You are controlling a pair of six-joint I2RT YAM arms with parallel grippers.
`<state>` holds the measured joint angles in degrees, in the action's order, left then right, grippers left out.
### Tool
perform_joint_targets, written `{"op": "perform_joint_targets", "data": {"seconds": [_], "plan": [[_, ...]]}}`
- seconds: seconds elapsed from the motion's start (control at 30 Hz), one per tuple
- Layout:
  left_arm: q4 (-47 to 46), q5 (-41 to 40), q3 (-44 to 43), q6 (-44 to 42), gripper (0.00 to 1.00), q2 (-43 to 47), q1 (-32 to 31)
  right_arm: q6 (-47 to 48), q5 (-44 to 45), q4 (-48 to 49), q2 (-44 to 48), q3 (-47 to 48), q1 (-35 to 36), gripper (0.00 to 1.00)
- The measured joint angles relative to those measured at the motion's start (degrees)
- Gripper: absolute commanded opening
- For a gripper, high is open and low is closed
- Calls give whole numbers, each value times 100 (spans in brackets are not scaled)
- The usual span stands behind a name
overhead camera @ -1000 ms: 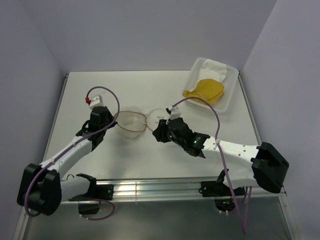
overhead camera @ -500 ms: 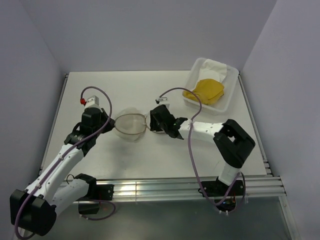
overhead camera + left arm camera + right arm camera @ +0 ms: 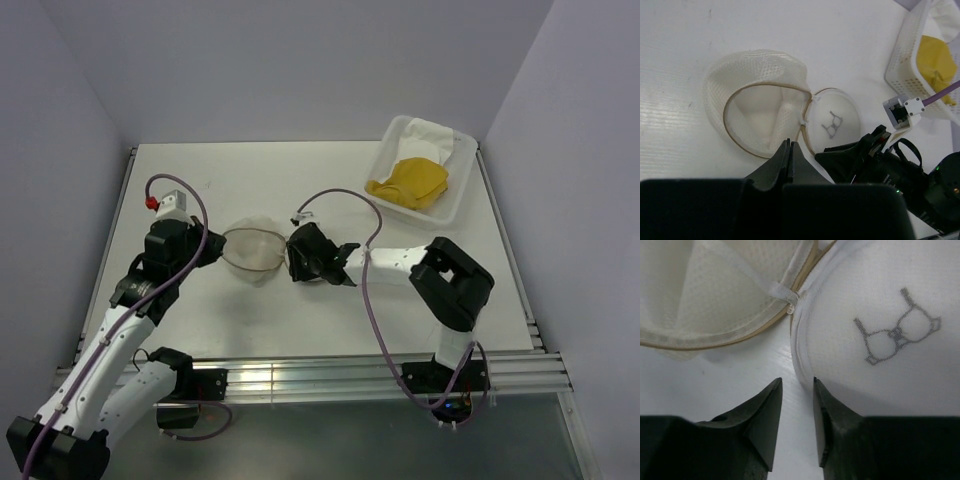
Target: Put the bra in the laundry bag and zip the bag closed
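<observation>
The laundry bag [image 3: 250, 255] lies open at mid-table, a whitish mesh pouch with a brownish hoop [image 3: 755, 80]. Its round lid [image 3: 840, 107] lies flipped to the right, spectacles-like mark [image 3: 895, 332] up. My left gripper [image 3: 216, 248] is high over the table by the bag's left rim, its jaws shut [image 3: 789, 144] on nothing. My right gripper [image 3: 296, 262] is low over the table at the lid. It is open by a narrow gap [image 3: 795, 382], with the lid's edge at its right finger. The yellow bra [image 3: 410, 180] lies in the tray, away from both grippers.
The white plastic tray [image 3: 455, 205] stands at the back right corner and also holds a white cloth [image 3: 430, 135]. It shows in the left wrist view [image 3: 900, 65] too. Grey walls close in the table on three sides. A purple cable loops above the right arm.
The left gripper has risen, and the right one has moved left. The bag has shifted left. The right arm has folded in, its gripper now low at the lid's edge.
</observation>
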<state>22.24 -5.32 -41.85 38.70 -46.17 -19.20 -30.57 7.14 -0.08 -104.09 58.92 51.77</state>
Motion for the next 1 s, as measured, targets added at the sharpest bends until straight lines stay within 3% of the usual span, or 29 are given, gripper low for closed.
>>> {"op": "perform_joint_targets", "data": {"seconds": [0.13, 0.23, 0.27, 0.4, 0.43, 0.57, 0.63, 0.7, 0.8, 0.9, 1.0], "plan": [[83, 203, -50, -11, 0, 302, 0, 219, -61, -267, 713, -13, -83, 60], [214, 413, -245, -68, 3, 389, 0, 415, -109, -415, 1639, -13, -363, 61], [229, 490, -308, -96, 5, 400, 0, 466, -107, -433, 1963, -13, -546, 59], [219, 1040, -448, -302, 16, 494, 0, 608, 59, -557, 2896, -11, -1633, 29], [229, 1209, -448, -343, 20, 533, 0, 647, 179, -625, 3003, -7, -1980, 26], [234, 1827, -404, -557, 34, 708, 0, 929, 581, -1224, 2806, 225, -2841, 32], [212, 2094, -299, -686, 39, 844, 0, 1233, 575, -1727, 2389, 645, -3165, 44], [186, 2304, -140, -804, 40, 1008, 0, 1552, 573, -2151, 1834, 1239, -3440, 55], [50, 2527, 201, -866, 41, 1255, 0, 1912, 529, -2371, 1344, 1674, -3751, 60], [-15, 2717, 415, -911, 41, 1379, 0, 2177, 269, -2542, 1093, 1786, -3998, 59], [-57, 2817, 431, -935, 41, 1401, 0, 2304, 90, -2623, 883, 1799, -4079, 50]]}}
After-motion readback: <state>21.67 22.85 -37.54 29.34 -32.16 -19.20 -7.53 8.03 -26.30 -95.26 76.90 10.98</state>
